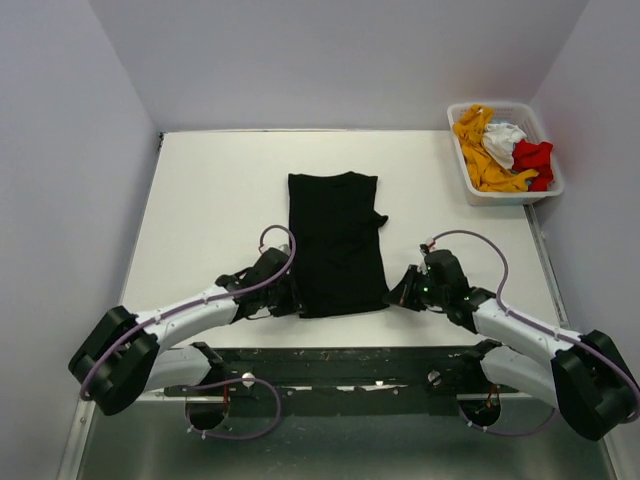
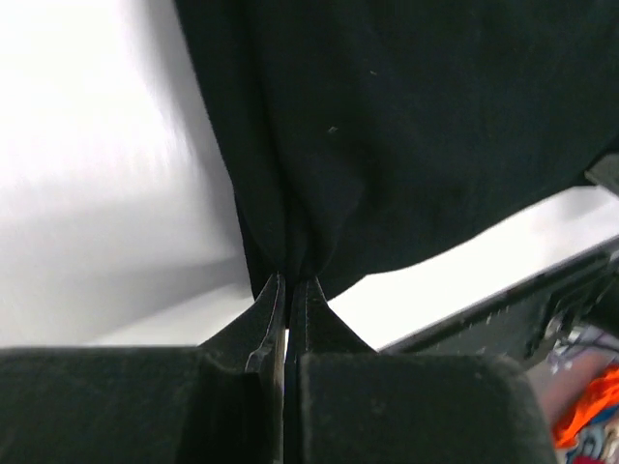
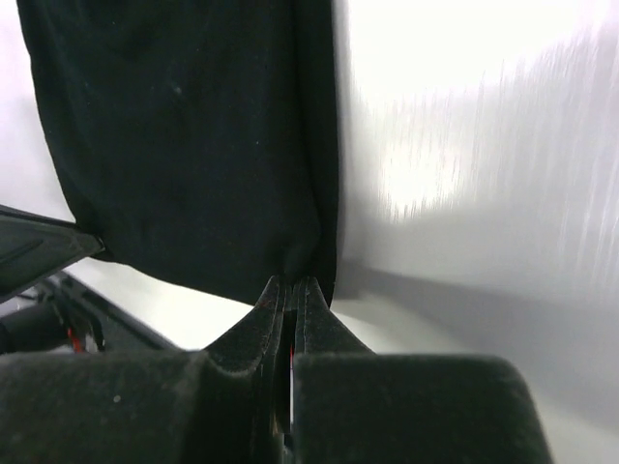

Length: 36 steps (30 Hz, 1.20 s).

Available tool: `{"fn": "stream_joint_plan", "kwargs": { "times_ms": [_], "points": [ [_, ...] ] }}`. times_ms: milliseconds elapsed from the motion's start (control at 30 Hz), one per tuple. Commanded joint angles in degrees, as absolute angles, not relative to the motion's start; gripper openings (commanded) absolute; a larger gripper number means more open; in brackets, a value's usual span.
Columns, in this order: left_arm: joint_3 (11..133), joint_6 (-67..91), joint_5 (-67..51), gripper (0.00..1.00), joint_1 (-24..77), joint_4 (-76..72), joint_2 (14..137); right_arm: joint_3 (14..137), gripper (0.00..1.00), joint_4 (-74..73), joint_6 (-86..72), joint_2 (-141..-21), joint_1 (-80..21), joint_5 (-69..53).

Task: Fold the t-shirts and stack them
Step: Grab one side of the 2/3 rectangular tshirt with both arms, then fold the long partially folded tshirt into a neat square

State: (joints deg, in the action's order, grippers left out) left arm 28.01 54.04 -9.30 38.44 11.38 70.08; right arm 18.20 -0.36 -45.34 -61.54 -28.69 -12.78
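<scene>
My left fingers (image 2: 267,311) and right fingers (image 3: 267,311) pinch shut on the near hem corners of one black t-shirt (image 1: 335,240), lengthwise away from me, three crumpled shirts (image 1: 482,152) in one basket (image 1: 500,198).

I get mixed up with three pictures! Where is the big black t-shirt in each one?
Top view: the black t-shirt lies in the middle of the table, its near edge between the two arms.
Left wrist view: it fills the top right, one corner pinched in the left hand.
Right wrist view: it fills the top left, one corner pinched in the right hand.
Shared landmark: the white table beneath it.
</scene>
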Motion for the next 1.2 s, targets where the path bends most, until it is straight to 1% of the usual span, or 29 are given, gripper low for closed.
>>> {"fn": "stream_joint_plan", "kwargs": {
  "times_ms": [0,67,200,333,400,500,533,600,733,900,1167],
  "points": [
    [28.3,62.4,2.8,0.00,46.1,26.0,61.3,15.9,0.01,-5.8,-44.7,-55.0,-29.2,-20.2],
    [28.9,63.6,5.4,0.00,48.9,29.6,57.0,15.9,0.01,-8.6,-45.0,-51.4,-29.4,-20.8],
    [29.9,62.7,4.6,0.00,51.2,28.9,51.2,19.5,0.01,-12.7,-44.1,-45.2,-29.5,-21.7],
    [34.4,58.9,3.8,0.00,51.2,27.9,51.3,26.0,0.01,-14.2,-42.8,-44.5,-29.5,-16.0],
    [37.7,57.1,6.6,0.00,50.9,29.4,51.8,30.1,0.01,-13.9,-43.0,-46.4,-29.5,-11.5],
    [43.2,55.8,11.8,0.00,48.3,32.3,53.0,35.7,0.01,-13.7,-43.1,-50.5,-29.5,-1.7],
    [45.2,55.4,12.3,0.00,46.8,32.7,53.9,37.7,0.01,-13.3,-42.8,-52.4,-29.5,1.8],
    [47.9,53.2,9.7,0.00,42.4,31.7,56.1,41.1,0.01,-11.3,-42.0,-56.1,-29.4,4.7],
    [54.1,50.2,8.0,0.00,36.1,30.4,62.0,47.4,0.01,-6.1,-40.3,-64.6,-29.2,6.7],
    [62.2,46.5,6.9,0.00,30.5,29.6,70.0,57.0,0.01,-3.8,-36.7,-75.1,-27.9,8.5],
    [75.8,42.4,5.2,0.00,23.9,32.2,84.4,68.2,0.01,-2.0,-34.5,-88.8,-23.2,6.6]
  ]
}}
